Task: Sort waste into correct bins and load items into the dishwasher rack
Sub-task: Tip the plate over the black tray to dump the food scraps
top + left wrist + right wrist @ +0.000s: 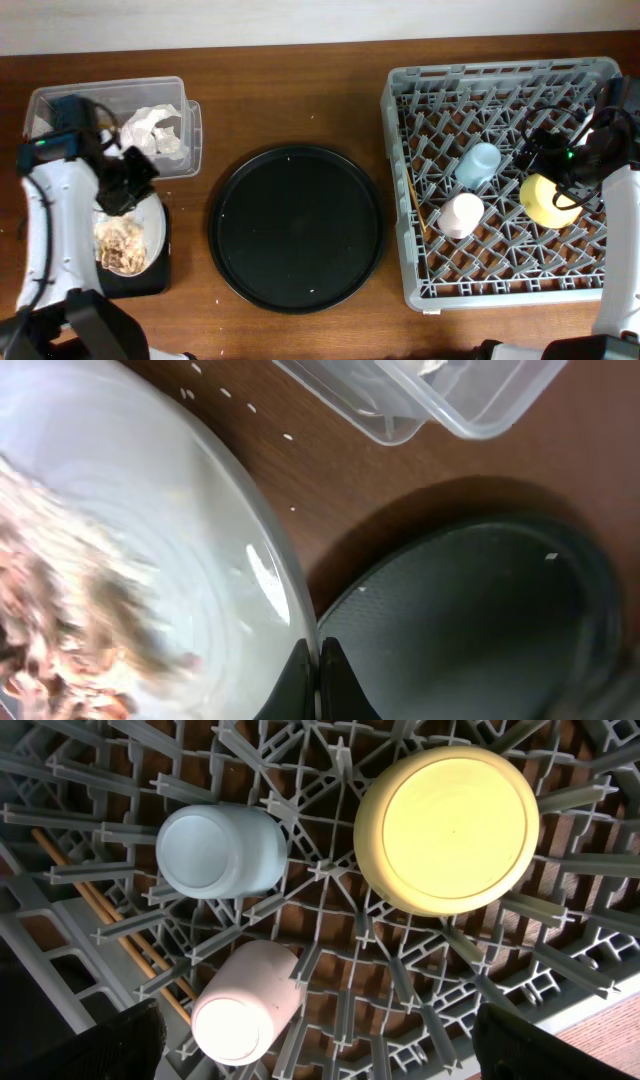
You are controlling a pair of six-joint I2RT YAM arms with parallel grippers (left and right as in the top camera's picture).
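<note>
Held item: pale grey round plate (150, 225), near left of the tabletop (300, 90), lifted over the shallow black tray (150, 282). Apparently tilted, though the angle is hard to judge from overhead. Far rim pinched between the closed fingers of the left end effector (320, 665).

On it: food scraps (120, 247), a tan-brown heap gathered toward the near end of the plate. Tray beneath mostly hidden by the plate.

Just beyond, far left: clear tub (192, 140), with the crumpled paper wrapper (155, 130) already inside.

Centre: large round black tray (295, 230), bare, no part in the sorting.

Right: dishwasher rack (500, 70).
- light-blue cup (477, 163), upturned, mid-rack.
- pink cup (461, 215), upturned, just nearer than the blue.
- yellow bowl (548, 200), upturned, right of both cups.
- chopsticks (416, 205), lying along the rack's left side.

Above the rack: right end effector (318, 1035), fingers spread wide, holding nothing, near the bowl.

Step in hand, by judgement: emptying of the scraps from the plate into the black tray. Paper waste, cups, bowl and chopsticks already placed. Plate the last item outside the rack.

Next move, by judgement: a steeper tilt toward the near side, rim grip kept firm, enough to slide the whole heap off and inside the tray's walls. Then carriage of the plate rightward to the rack, and edge-on seating between pegs in a free slot apart from cups and bowl.
</note>
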